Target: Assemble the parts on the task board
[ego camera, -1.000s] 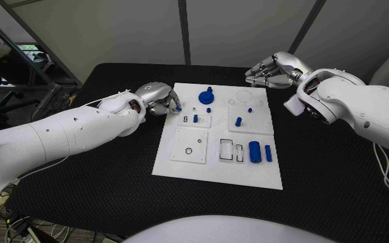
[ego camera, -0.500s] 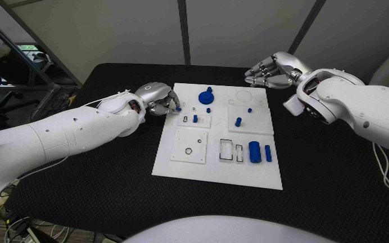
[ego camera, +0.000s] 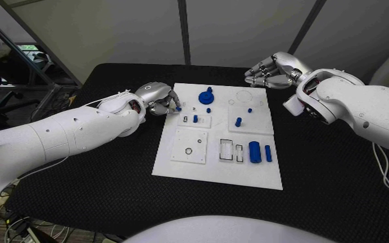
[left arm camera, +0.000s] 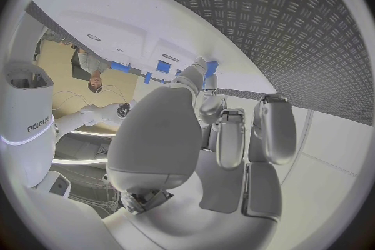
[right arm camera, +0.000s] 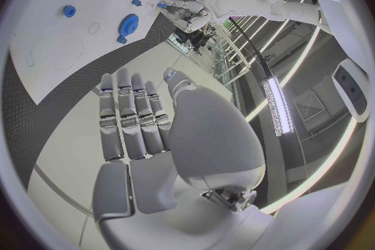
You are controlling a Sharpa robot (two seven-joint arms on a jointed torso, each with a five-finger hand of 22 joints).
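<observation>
The white task board (ego camera: 182, 167) lies in the middle of the black table. On it are a blue gear-like disc (ego camera: 207, 95), several small blue pegs such as one peg (ego camera: 238, 121), a blue cylinder (ego camera: 254, 151) and a thin blue bar (ego camera: 268, 153). My left hand (ego camera: 161, 99) sits at the board's left edge, and its fingertips pinch a small blue part (ego camera: 177, 108), which is also at the fingertips in the left wrist view (left arm camera: 211, 66). My right hand (ego camera: 271, 71) hovers off the board's far right corner with its fingers stretched out (right arm camera: 129, 115) and nothing in them.
Two empty rectangular slots (ego camera: 227, 149) lie left of the cylinder. A square sub-plate with a ring hole (ego camera: 188, 151) is on the board's near left. Black table (ego camera: 97, 175) surrounds the board. Grey wall panels stand behind.
</observation>
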